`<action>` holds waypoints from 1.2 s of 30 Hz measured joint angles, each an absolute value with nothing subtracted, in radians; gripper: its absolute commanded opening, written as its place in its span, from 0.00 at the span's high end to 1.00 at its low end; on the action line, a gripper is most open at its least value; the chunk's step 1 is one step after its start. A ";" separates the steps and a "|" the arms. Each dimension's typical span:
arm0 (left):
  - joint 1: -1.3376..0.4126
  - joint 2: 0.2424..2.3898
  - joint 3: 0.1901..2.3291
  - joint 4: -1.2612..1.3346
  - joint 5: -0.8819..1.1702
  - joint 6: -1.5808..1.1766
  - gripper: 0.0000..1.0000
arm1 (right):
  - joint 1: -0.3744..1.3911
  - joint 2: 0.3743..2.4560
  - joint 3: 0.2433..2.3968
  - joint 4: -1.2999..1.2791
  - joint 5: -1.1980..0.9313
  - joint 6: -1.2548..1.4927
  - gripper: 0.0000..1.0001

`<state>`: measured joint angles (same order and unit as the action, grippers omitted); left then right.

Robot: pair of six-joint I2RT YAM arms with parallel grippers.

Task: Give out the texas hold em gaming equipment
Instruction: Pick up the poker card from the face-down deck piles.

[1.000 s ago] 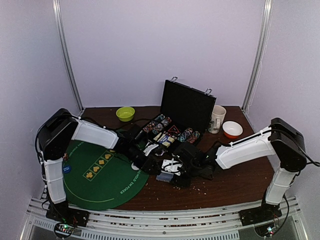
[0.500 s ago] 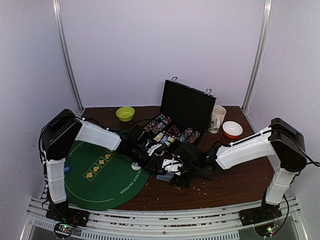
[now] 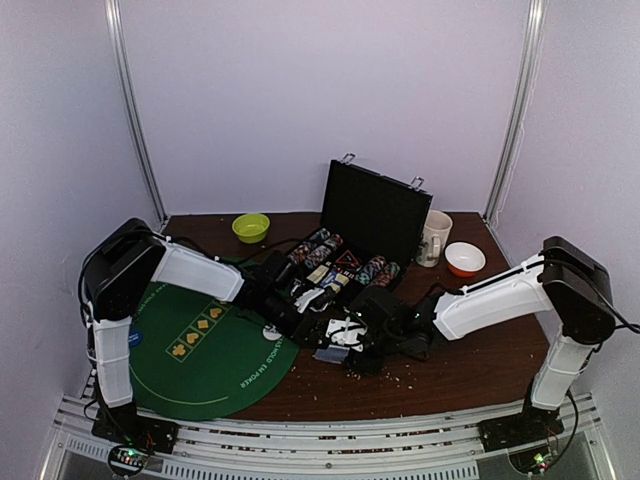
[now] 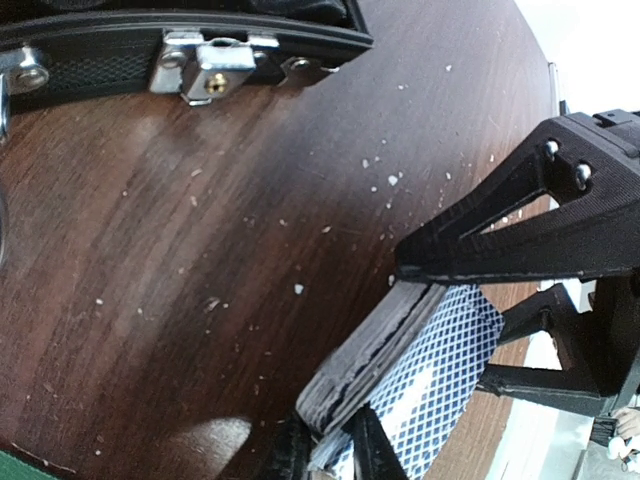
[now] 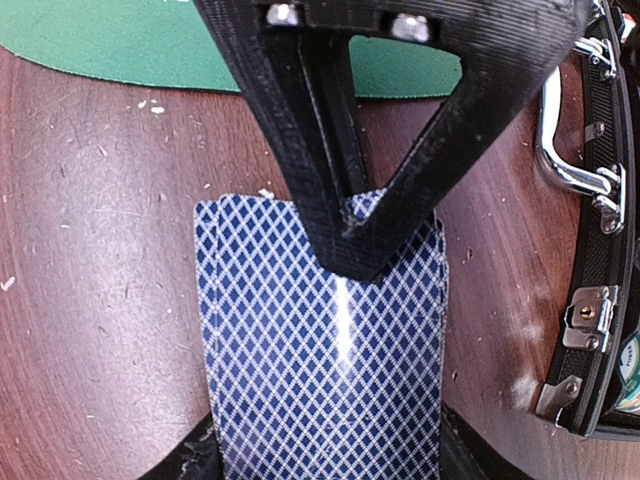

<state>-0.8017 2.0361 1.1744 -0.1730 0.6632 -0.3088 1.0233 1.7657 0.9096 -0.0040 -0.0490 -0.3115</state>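
- Right gripper (image 5: 325, 455) clamping deck of playing cards (image 5: 300, 350) by long edges, jaws standing about half apart.
- Deck sitting low at wooden table (image 4: 150, 250), lower centre of overhead frame; contact with table not discernible.
- Left gripper (image 4: 328, 452) pinching deck's end, jaws nearly closed; judged to be peeling off top card for dealing.
- Green felt mat (image 3: 200, 350) lying at left, awaiting cards.
- Poker chips (image 3: 318, 250) sitting racked in open case (image 3: 375, 215) beyond, others already out on mat.
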 measured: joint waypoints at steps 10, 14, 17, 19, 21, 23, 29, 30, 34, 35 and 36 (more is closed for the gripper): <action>-0.798 2.022 1.165 -0.187 0.639 -0.291 0.76 | 1.024 1.765 0.907 -0.001 -0.048 -0.311 0.39; -0.792 2.016 1.164 -0.200 0.628 -0.286 0.77 | 1.024 1.765 0.907 0.002 -0.045 -0.311 0.39; -0.784 2.009 1.160 -0.211 0.622 -0.283 0.77 | 1.024 1.765 0.907 0.002 -0.044 -0.311 0.39; -0.781 2.004 1.158 -0.217 0.620 -0.281 0.77 | 1.024 1.765 0.907 0.002 -0.044 -0.311 0.39; -0.780 2.000 1.156 -0.223 0.618 -0.278 0.77 | 1.024 1.765 0.907 0.002 -0.043 -0.311 0.39; -0.780 1.993 1.152 -0.232 0.617 -0.275 0.77 | 1.024 1.765 0.907 0.002 -0.042 -0.311 0.39; -0.777 1.986 1.140 -0.237 0.632 -0.274 0.81 | 1.024 1.765 0.907 0.002 -0.041 -0.312 0.40; -0.776 1.985 1.140 -0.237 0.633 -0.274 0.85 | 1.024 1.765 0.907 0.002 -0.041 -0.312 0.40; -0.773 1.974 1.139 -0.240 0.644 -0.278 0.99 | 1.024 1.765 0.908 0.002 -0.040 -0.311 0.40; -0.773 1.969 1.139 -0.242 0.648 -0.279 1.00 | 1.023 1.765 0.908 0.002 -0.037 -0.311 0.40; -0.772 1.963 1.139 -0.243 0.653 -0.278 1.00 | 1.023 1.765 0.908 0.002 -0.034 -0.311 0.40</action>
<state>-0.7719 1.9629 1.1389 -0.2428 0.6529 -0.2783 1.0233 1.7653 0.9081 0.0017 -0.0338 -0.3115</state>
